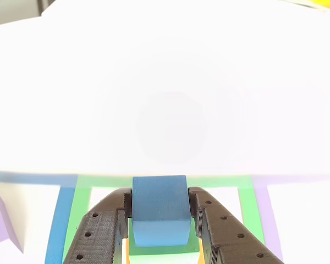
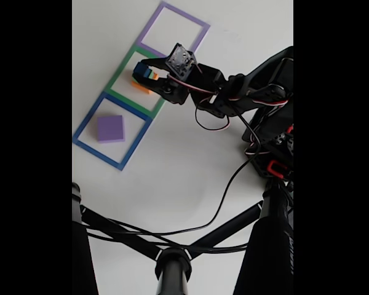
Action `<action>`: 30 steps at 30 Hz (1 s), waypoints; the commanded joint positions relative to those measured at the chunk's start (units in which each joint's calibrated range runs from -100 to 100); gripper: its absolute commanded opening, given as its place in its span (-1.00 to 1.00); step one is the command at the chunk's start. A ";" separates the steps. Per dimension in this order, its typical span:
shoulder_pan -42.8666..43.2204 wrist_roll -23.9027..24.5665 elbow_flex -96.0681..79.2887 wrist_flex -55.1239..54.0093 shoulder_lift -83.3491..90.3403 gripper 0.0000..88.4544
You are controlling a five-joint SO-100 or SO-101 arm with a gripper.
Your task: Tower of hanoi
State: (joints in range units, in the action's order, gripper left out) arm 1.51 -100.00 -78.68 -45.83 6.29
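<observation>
Your gripper [image 1: 160,220] pinches the small blue cube [image 1: 159,212] on top of the green block [image 1: 162,250] and orange-yellow block [image 2: 142,88] in the green square outline [image 2: 120,74]. The purple block [image 2: 111,128] sits alone in the blue square outline [image 2: 86,126], so much is left. The purple square outline [image 2: 203,27] has open room.

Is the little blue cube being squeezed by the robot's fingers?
Yes. The blue cube sits between the two black fingers, which press against both its sides. It rests on the green block.
</observation>
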 commanded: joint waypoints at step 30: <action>1.94 0.00 26.40 66.72 37.03 -0.96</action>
State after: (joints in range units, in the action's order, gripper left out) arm 2.82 -100.00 -64.84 -0.32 35.75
